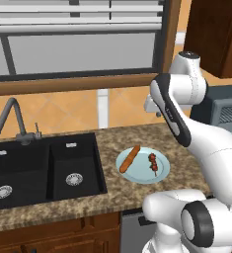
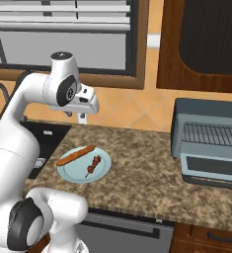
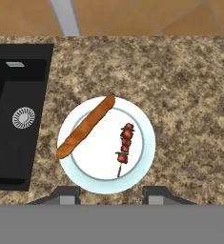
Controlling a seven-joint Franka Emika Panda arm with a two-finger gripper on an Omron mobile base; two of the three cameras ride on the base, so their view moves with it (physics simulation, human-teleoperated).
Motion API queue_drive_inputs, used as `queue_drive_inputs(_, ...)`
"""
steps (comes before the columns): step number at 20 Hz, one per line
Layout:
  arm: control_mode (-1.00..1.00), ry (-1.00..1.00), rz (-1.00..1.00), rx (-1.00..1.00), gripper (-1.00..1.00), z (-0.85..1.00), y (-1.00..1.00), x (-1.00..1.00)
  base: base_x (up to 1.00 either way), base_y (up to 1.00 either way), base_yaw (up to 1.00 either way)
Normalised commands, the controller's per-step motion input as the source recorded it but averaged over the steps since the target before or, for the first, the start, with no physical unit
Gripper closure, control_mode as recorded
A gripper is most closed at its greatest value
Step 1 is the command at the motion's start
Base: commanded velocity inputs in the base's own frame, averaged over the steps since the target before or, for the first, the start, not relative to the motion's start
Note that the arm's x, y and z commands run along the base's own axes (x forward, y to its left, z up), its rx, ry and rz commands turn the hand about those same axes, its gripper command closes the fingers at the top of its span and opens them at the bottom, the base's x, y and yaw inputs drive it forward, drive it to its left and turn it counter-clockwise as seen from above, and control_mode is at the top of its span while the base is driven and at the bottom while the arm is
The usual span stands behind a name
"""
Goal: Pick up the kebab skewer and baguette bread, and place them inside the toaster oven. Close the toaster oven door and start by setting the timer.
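Directly below my gripper (image 3: 111, 196) sits a pale blue plate (image 3: 142, 164) on the speckled granite counter (image 3: 189, 95). Both dark fingertips (image 3: 66, 195) stand apart with nothing between them, hovering above the plate — not touching it. On the plate, the baguette bread (image 3: 85, 126) lies diagonally toward the black sink (image 3: 13, 119), and the kebab skewer (image 3: 124, 147) lies beside it, apart. Well off along the counter, the toaster oven (image 2: 209, 143) stands with its door (image 2: 211, 170) dropped open.
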Motion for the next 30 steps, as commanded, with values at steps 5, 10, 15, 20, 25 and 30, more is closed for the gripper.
queue_drive_inputs(5,1.0,0.0,0.0,0.0,-1.0,0.0,0.0,0.0,-0.02,-0.04,0.0)
queue_drive_inputs(10,1.0,0.0,0.0,0.0,-1.0,0.0,0.0,0.0,-0.07,-0.66,-0.04)
queue_drive_inputs(15,1.0,0.0,0.0,0.0,-1.0,0.0,0.0,0.0,-0.02,-0.8,-0.11)
queue_drive_inputs(20,1.0,0.0,0.0,0.0,-1.0,0.0,0.0,0.0,0.0,-0.61,-0.02)
queue_drive_inputs(25,1.0,0.0,0.0,0.0,-1.0,0.0,0.0,0.0,0.25,-0.33,0.07)
queue_drive_inputs(30,1.0,0.0,0.0,0.0,-1.0,0.0,0.0,0.0,0.29,-0.18,0.08)
